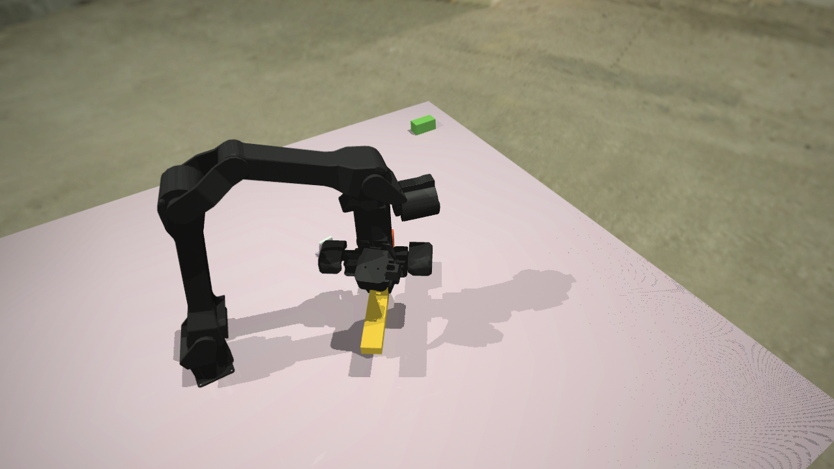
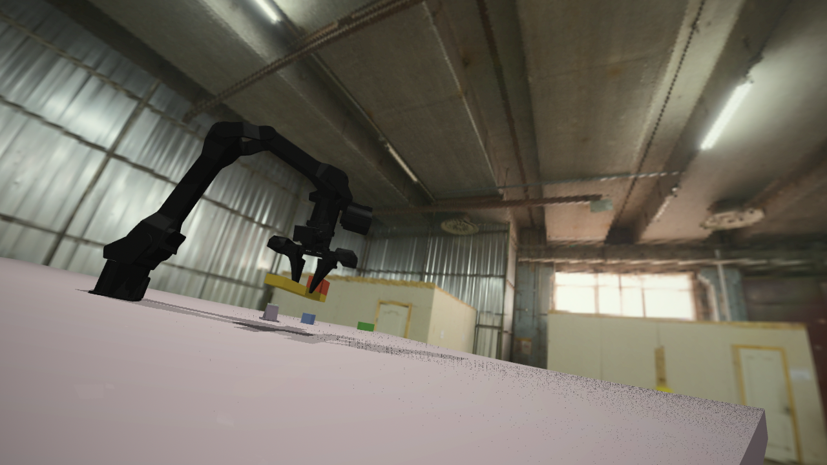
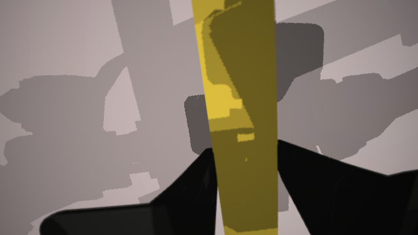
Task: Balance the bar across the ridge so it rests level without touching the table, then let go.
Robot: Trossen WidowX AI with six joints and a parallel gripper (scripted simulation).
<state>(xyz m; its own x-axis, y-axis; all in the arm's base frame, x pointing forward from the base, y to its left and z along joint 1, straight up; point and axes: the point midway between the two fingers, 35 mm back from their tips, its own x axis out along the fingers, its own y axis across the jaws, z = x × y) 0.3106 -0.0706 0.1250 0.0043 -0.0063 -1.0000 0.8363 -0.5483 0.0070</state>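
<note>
The desk (image 1: pixel 583 361) spreads pale pink under me, streaked with the dark shadows of my arm. My arm (image 1: pixel 192 256) rises from its base near the desk's left side, arches over and drops straight down at the wrist. Down at the end, my tool (image 2: pixel 311 272) is clamped on the yellow bar (image 1: pixel 374 320), one finger pressed to each long side; the wrist view shows the black fingers hugging the bar (image 3: pixel 243 98) tight on both flanks. The bar is up off the desk: from the low exterior view it hangs in the air under the tool, clear daylight between it and the surface, its near end sitting a touch higher than the far end. A red part (image 2: pixel 318 284) shows at the bar's far end right by my fingers, and I can't make out whether it belongs to the bar. From above, the bar reaches out toward the near edge of the desk, its shadow lying beneath it. Small pieces next: a green block (image 1: pixel 422 123) sits far off at the desk's back corner. A pale grey ridge piece (image 2: pixel 270 312) stands on the desk below and beyond the bar, well apart from it. A little blue block (image 2: pixel 308 318) sits just beside that.
</note>
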